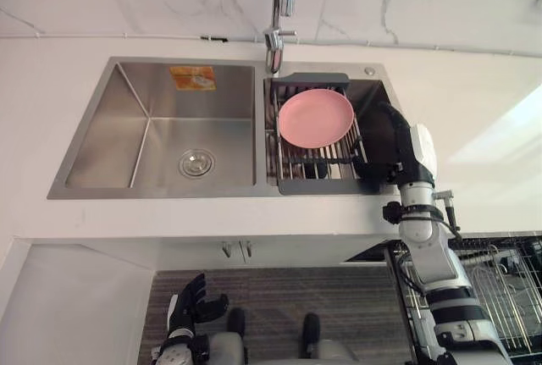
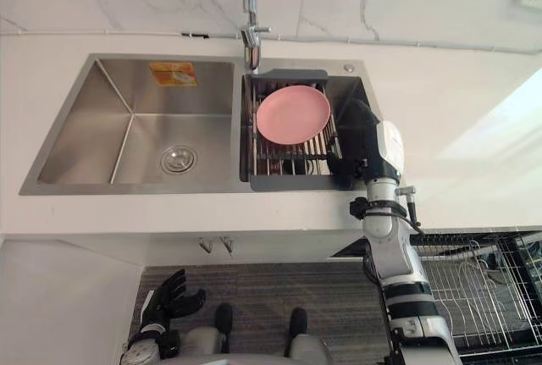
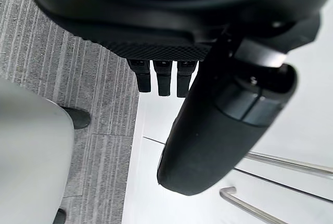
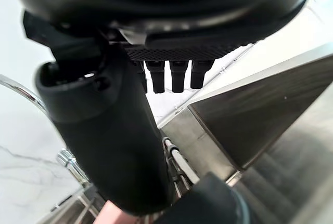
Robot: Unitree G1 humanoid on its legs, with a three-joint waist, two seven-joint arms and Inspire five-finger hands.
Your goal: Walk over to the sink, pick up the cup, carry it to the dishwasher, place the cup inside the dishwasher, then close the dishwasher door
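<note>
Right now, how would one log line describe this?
right robot hand: open, at right basin beside rack | pink plate: on rack | left robot hand: open, idle, low

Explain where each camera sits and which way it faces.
Left eye view: on the head, facing down at the double stainless-steel sink; left hand low, right hand at its right basin.
Right eye view: beside it; shares the sink, round pink plate, both hands.
Left wrist view: along the left hand, towards grey floor.
Right wrist view: along the right hand, towards the sink's steel wall.
</note>
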